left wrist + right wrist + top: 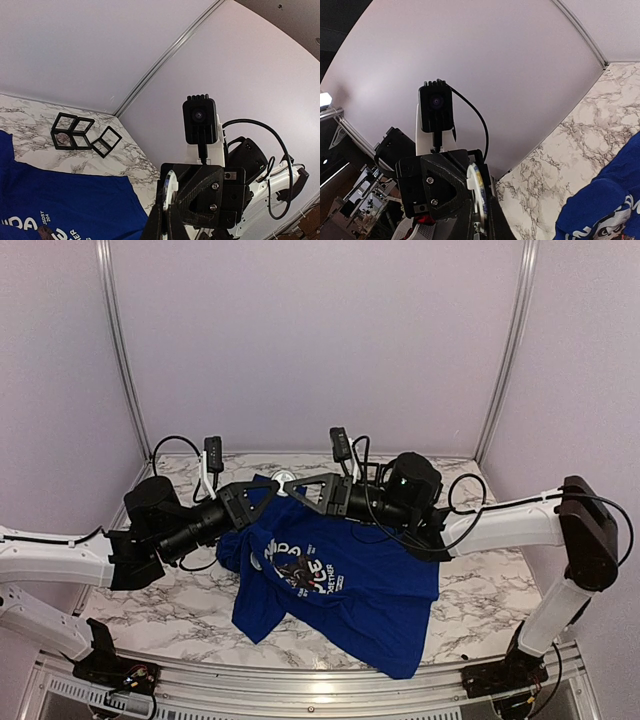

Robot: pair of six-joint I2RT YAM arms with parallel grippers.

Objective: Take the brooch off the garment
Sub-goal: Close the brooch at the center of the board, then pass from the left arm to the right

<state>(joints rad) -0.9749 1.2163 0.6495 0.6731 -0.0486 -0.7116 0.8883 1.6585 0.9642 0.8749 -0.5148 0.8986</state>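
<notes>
The garment (350,580), a royal-blue T-shirt with a white-lettered panda print (298,572), lies crumpled on the marble table (480,590). Its top edge rises toward the grippers. The brooch (284,479) is a round white disc held above that edge, where the two grippers meet tip to tip. My left gripper (272,488) is shut on it from the left and my right gripper (297,485) from the right. The left wrist view shows the brooch (171,192) edge-on between the left gripper's (167,215) fingers. In the right wrist view, the brooch (476,192) sits between the right gripper's (482,225) fingers.
Black open square frames (75,132) lie on the marble near the back wall, past the shirt (60,200). Pale walls with metal corner strips (120,350) close in the back and sides. Cables loop over both forearms.
</notes>
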